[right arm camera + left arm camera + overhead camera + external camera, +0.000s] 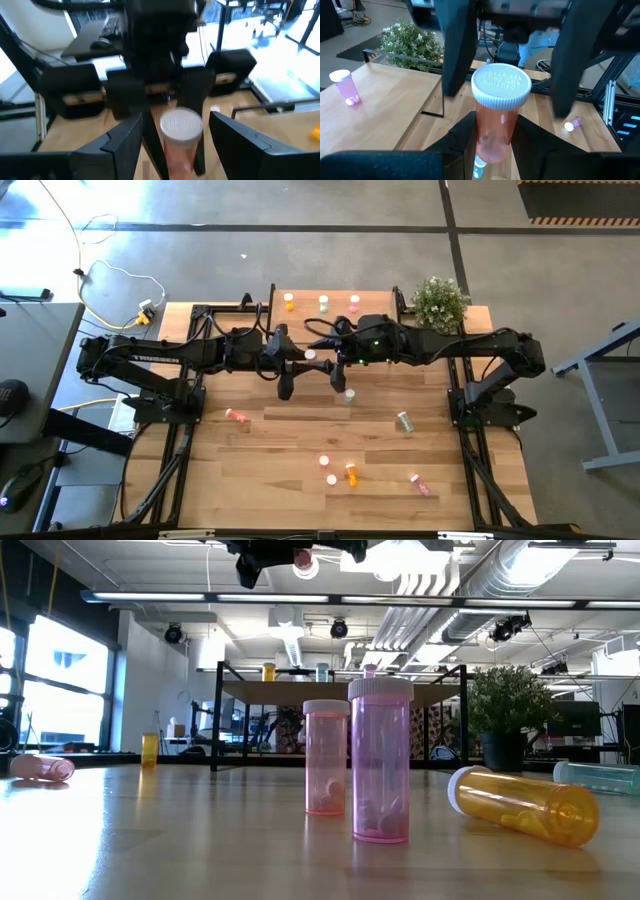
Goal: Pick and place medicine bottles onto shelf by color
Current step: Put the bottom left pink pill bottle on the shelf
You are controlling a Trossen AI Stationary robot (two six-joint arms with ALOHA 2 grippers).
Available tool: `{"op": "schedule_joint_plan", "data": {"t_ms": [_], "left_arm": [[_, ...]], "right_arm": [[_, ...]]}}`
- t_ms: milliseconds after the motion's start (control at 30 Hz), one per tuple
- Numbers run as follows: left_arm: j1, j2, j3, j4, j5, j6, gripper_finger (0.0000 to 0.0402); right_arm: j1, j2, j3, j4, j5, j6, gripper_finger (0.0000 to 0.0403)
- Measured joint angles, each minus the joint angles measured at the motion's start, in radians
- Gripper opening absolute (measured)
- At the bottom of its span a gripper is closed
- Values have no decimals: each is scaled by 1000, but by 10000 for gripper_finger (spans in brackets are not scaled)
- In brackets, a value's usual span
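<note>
A reddish-pink medicine bottle (496, 120) with a white cap (310, 355) is held upright in mid-air over the table's middle, in front of the shelf (372, 311). My left gripper (492, 150) is shut on it. My right gripper (180, 150) is open. Its fingers (455, 55) stand on either side of the cap, with gaps showing. The shelf carries an orange (289, 302), a green (323, 302) and a pink bottle (354, 302), all standing. In the low view the held bottle (305, 562) shows at the top edge. My left gripper pinches the bottle's lower body (487, 147) between its two fingers (457, 145), coming in level from the table's left. The bottle is lifted clear of the table and stands upright, cap up (501, 85).
More bottles are on the table's near half: a pink one lying at left (237, 416), a green one lying (405, 421), one standing (349, 394), two pink ones standing (380, 760), an orange one lying (525, 805). A potted plant (438, 302) stands right of the shelf.
</note>
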Motion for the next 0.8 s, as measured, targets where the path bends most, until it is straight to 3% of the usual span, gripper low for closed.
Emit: {"op": "schedule_joint_plan", "data": {"t_ms": [200,567,800], "left_arm": [[0,0,0,0,0,0,94],[0,0,0,0,3,-7,94],[0,0,0,0,-8,-7,103]], "right_arm": [[0,9,0,10,-1,9,208],[0,13,0,5,0,18,108],[0,13,0,2,0,18,101]]}}
